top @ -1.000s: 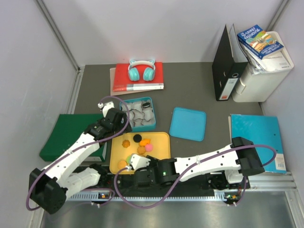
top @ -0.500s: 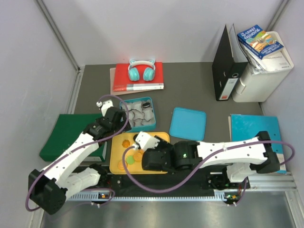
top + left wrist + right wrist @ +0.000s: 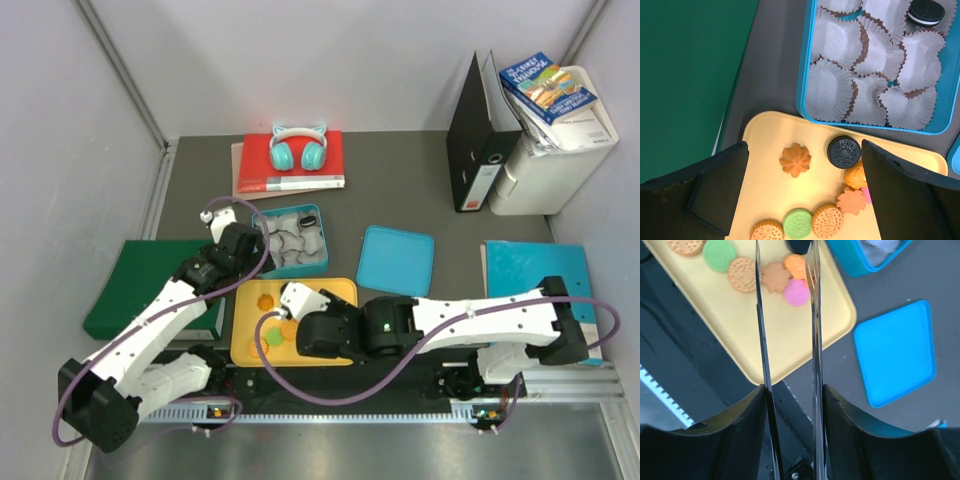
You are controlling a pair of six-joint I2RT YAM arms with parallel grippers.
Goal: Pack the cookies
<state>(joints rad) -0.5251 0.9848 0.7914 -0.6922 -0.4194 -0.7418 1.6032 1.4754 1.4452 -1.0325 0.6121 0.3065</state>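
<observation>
The right jaws have swung from the tray's (image 3: 765,200) 7 o'clock corner over its middle, partly open, empty; left jaws gape, empty, above the cookies (image 3: 795,160) on the tray; one black cookie (image 3: 926,11) sits in the tin (image 3: 802,100) at 12 o'clock; packing barely begun.

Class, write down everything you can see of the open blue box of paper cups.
The blue box is a shallow, round-cornered rectangle, seemingly metal or plastic, lidless, lying flat on the grey table. White fluted paper cups fill it; one black sandwich cookie lies in a corner cup. Its near wall runs beside the yellow tray.
</observation>
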